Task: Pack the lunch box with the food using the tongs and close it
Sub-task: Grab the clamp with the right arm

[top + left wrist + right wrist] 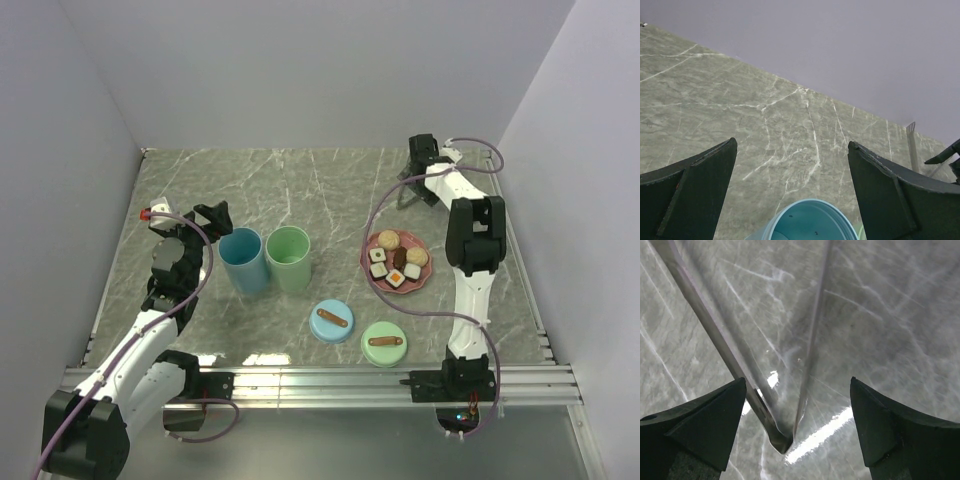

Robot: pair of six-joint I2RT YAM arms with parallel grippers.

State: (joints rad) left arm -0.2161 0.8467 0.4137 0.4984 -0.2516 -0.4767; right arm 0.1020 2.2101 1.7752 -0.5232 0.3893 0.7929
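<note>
1. Nearest the near edge of the marbled table [300, 190], a little right of its middle, lay two round lids, a blue lid [331, 321] and a green lid [384, 342], each with a brown handle on top. They lay side by side but apart.
2. Farther in, left of centre, two open lunch box tubs stood upright and touching: a blue tub [244, 260] and a green tub [289, 258].
3. The left gripper [212, 215] hung just beside the blue tub, toward the left edge. In the left wrist view its fingers [695, 185] stood wide apart with nothing between them, and the blue tub's rim showed below.
4. Toward the right edge, level with the tubs, a pink plate [427, 275] carried the food [398, 262]: white-and-dark squares, one topped with orange, and round brown pieces. All of it was on the plate.
5. Farthest off, near the far right corner, the right gripper [410, 190] pointed down at the table, well beyond the plate.
6. In the right wrist view the tongs [781, 440] stood up off the table between that gripper's fingers [705, 425]. The joined tip of the V sat between the two fingers, and the thin arms ran away from the camera.
7. The right jaws stood wide and gripped nothing. One tong arm passed close beside the left finger; contact could not be judged.
</note>
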